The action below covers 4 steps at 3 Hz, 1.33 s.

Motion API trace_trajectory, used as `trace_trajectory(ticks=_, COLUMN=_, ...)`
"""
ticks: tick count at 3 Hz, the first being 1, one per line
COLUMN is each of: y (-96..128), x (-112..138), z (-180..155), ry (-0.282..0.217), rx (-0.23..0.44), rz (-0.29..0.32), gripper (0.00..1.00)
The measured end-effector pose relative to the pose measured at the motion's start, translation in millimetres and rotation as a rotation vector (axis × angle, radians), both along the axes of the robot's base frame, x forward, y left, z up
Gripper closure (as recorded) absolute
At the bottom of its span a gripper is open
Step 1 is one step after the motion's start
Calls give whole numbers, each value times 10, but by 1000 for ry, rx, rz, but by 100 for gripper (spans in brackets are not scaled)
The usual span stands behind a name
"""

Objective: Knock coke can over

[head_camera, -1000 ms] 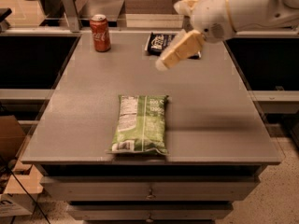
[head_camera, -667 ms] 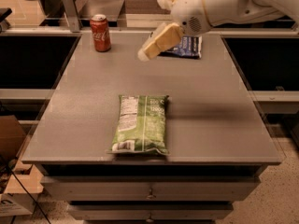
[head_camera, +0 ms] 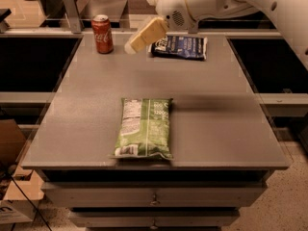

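Note:
The coke can is a small red can with white script and a silver top. It stands upright at the far left of the grey table. My gripper hangs above the far middle of the table, at the end of the white arm that reaches in from the upper right. Its tan tip points down and left toward the can. It is a short way right of the can and apart from it.
A green chip bag lies flat at the near middle of the table. A dark blue chip bag lies at the far right, just behind the gripper. Dark gaps flank the table on both sides. Cardboard boxes sit on the floor at left.
My gripper and arm have moved left across the far side of the table, from over the dark blue bag toward the coke can. The can and both bags have not moved.

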<state>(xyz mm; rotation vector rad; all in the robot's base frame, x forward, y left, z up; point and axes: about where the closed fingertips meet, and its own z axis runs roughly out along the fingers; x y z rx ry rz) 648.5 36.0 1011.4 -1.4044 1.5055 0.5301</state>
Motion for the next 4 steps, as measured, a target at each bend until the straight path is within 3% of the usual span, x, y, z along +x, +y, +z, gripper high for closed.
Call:
trace_trajectory(ticks=1, y=190, x=115, z=-62, ry=-9, rx=30, rz=-14, gripper=0)
trace_trajectory(ticks=2, y=496, x=394, z=-159, ry=-23, rx=85, rz=-40, gripper=0)
trace_trajectory(ticks=4, y=909, x=1036, z=-520, ry=11, rx=234, rz=-126, gripper=0)
